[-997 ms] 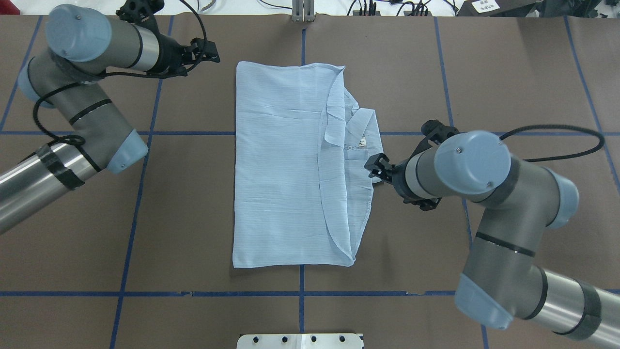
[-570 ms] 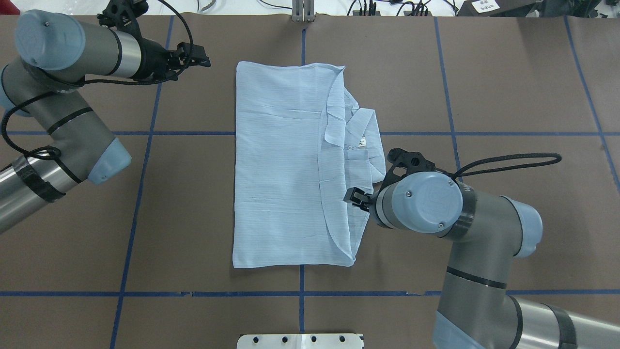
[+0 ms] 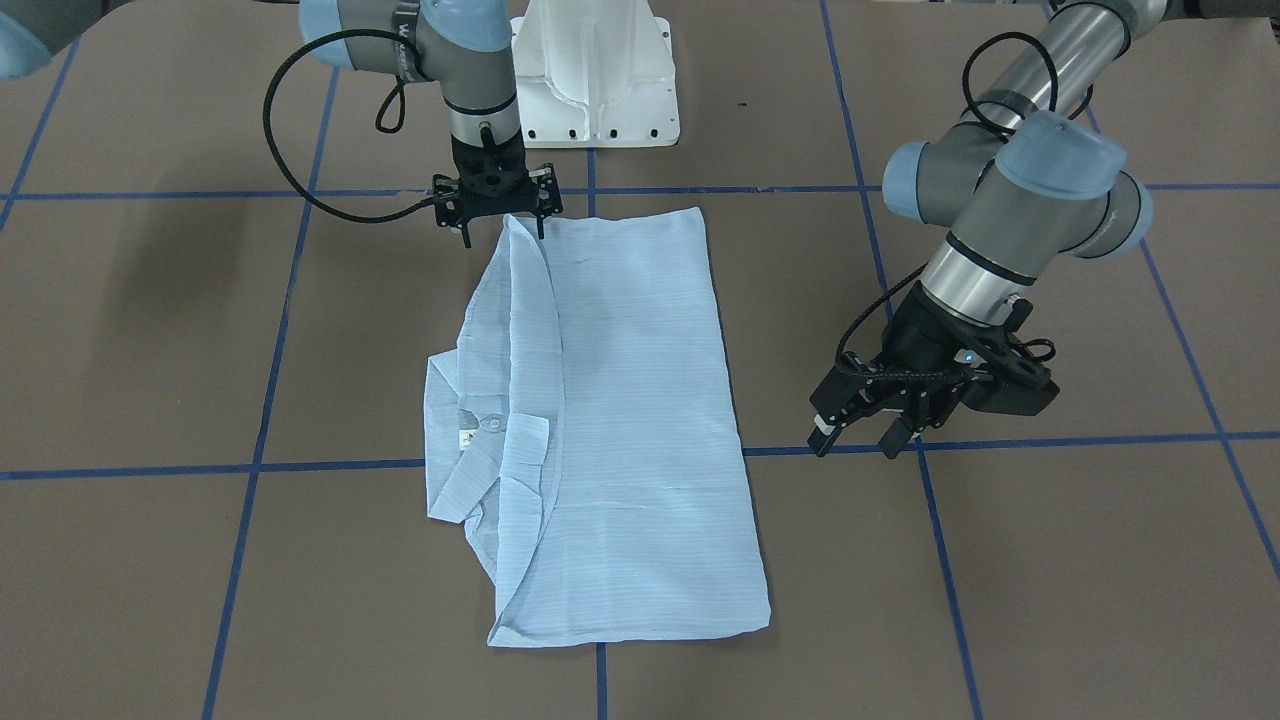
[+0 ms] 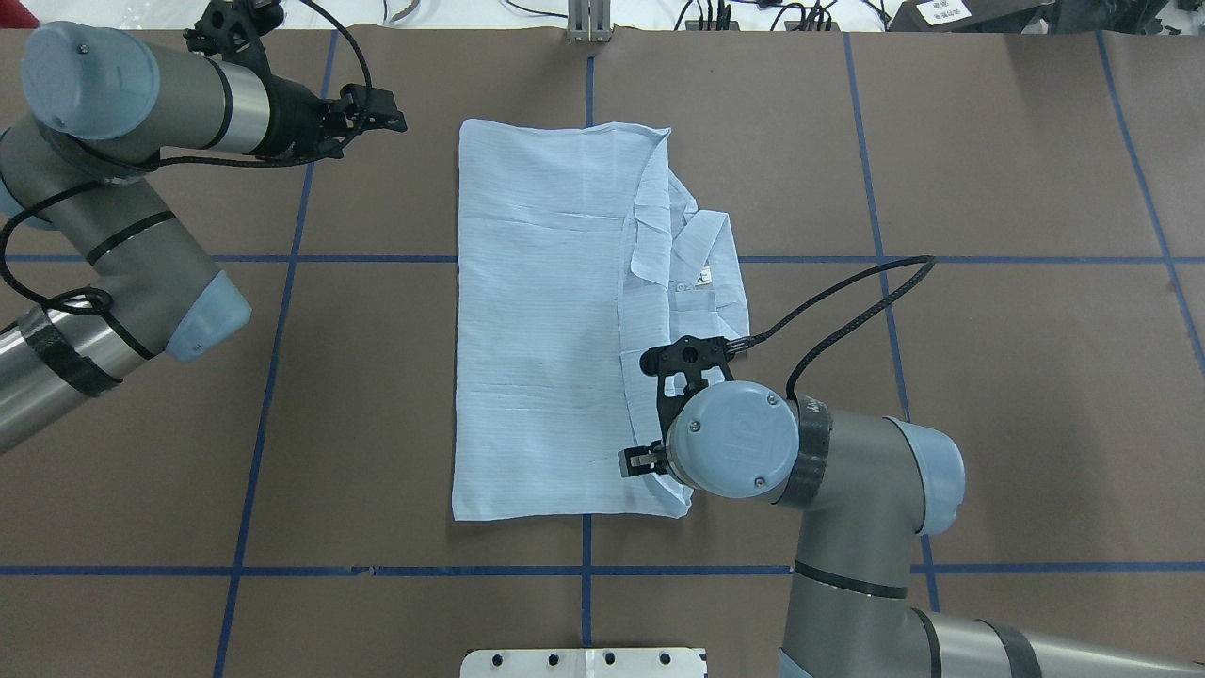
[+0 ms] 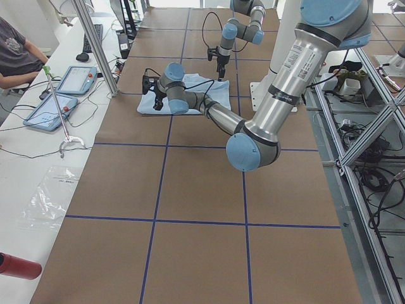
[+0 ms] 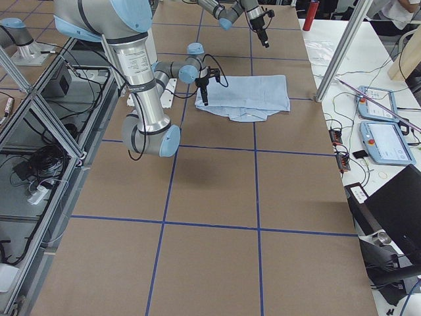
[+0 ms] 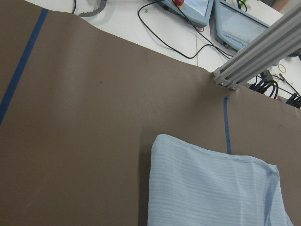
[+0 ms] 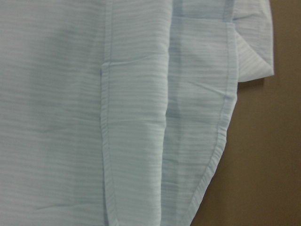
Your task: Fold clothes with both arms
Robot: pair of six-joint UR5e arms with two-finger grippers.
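— Brown covering with a blue tape grid spans the worktop (image 4: 1036,424). Confirm the location of the shirt (image 4: 546,320).

— Centre of the worktop, lying flat, folded into a tall rectangle. In the overhead view the collar (image 4: 701,245) and neck label (image 4: 704,275) lie at the shirt's 3 o'clock edge. A curved hem overlaps the body toward 5 o'clock.

— Status of the right pincer (image 3: 503,238)?

— Fingers spread wide, pointing down at the shirt corner nearest the white pedestal (image 3: 595,75). From overhead that corner sits at 5 o'clock. There the wrist's blue cap covers most of the pincer, and only one finger shows, at the cap's 9 o'clock. No view shows whether the fingertips touch the cloth. The right wrist camera shows only striped cloth and seams, with a strip of worktop at 3 o'clock.

— Status of the left pincer (image 3: 857,445)?

— Fingers apart, holding nothing, over bare worktop. From overhead it sits at the shirt's 10 o'clock, well apart from the cloth. Its wrist camera shows two shirt corners, the rest cut off by the lower edge of the frame.

— Side views?

— Both pincers appear too small there to judge.
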